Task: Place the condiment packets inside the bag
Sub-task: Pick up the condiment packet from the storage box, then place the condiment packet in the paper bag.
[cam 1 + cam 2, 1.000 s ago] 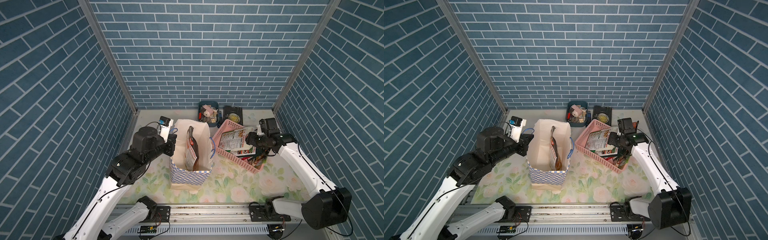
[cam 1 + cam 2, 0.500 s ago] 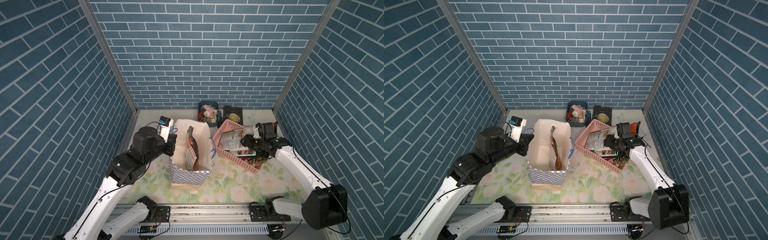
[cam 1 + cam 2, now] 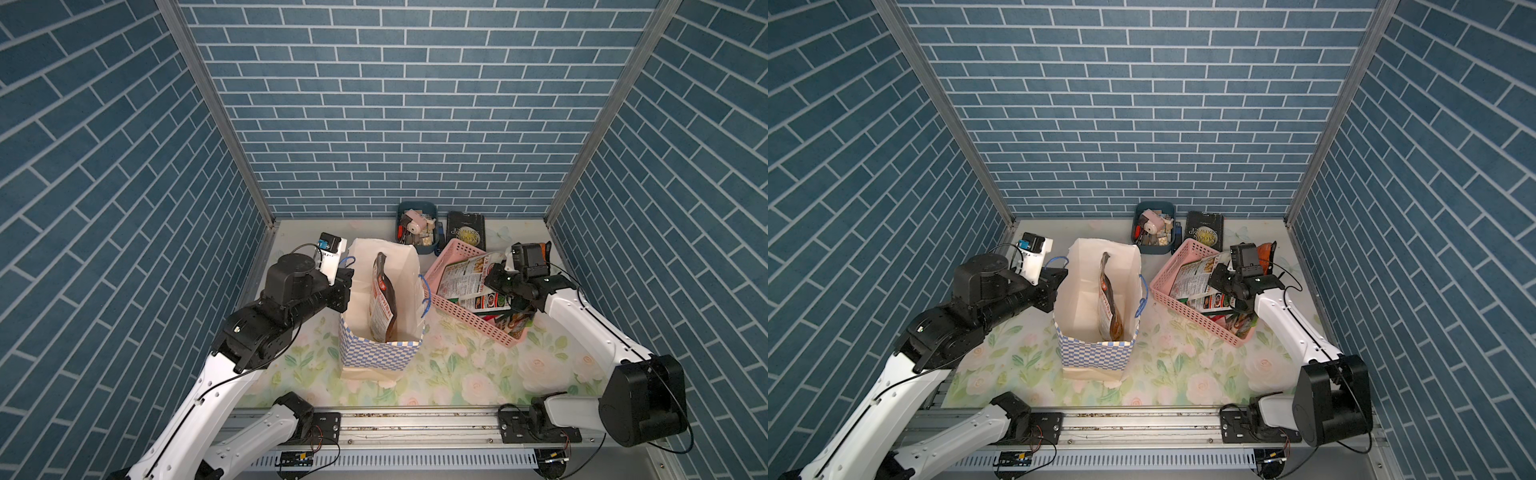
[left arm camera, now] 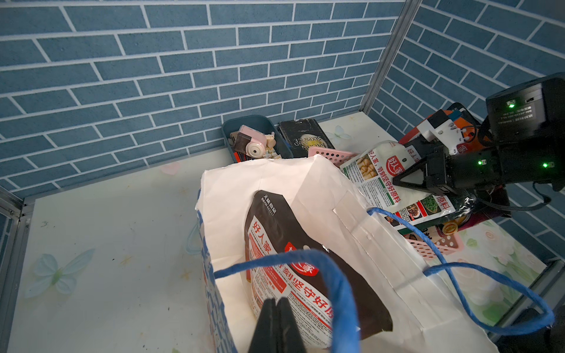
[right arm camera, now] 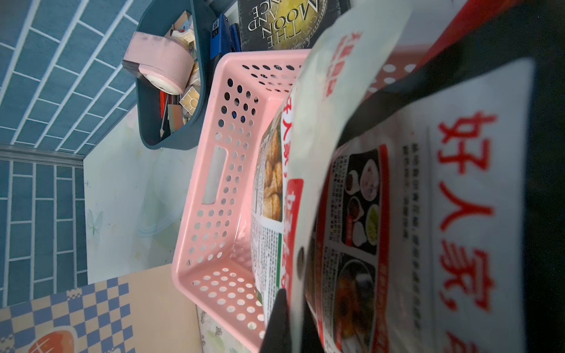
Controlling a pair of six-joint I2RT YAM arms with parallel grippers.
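The checkered bag (image 3: 380,353) (image 3: 1096,355) stands open on the floral mat. A black condiment packet (image 3: 382,299) (image 4: 290,244) stands upright inside it. My left gripper (image 3: 345,284) (image 4: 276,324) is shut, its fingers through the blue cord handle at the bag's left side. A white-faced condiment packet (image 3: 461,278) (image 4: 379,180) leans in the pink basket (image 3: 473,320). My right gripper (image 3: 492,280) (image 5: 292,324) is shut on this packet's edge (image 5: 305,183). More packets (image 3: 515,326) lie under it in the basket. An orange-red one (image 3: 1264,249) shows behind the right wrist.
A dark blue tub (image 3: 415,204) of small odds and ends and a black book (image 3: 465,230) stand at the back wall, behind the basket. Blue brick walls close in the left, back and right sides. The basket sits close to the bag's right side.
My right gripper has moved left over the basket and shut on the white-faced packet's edge. The left arm and the bag have not moved.
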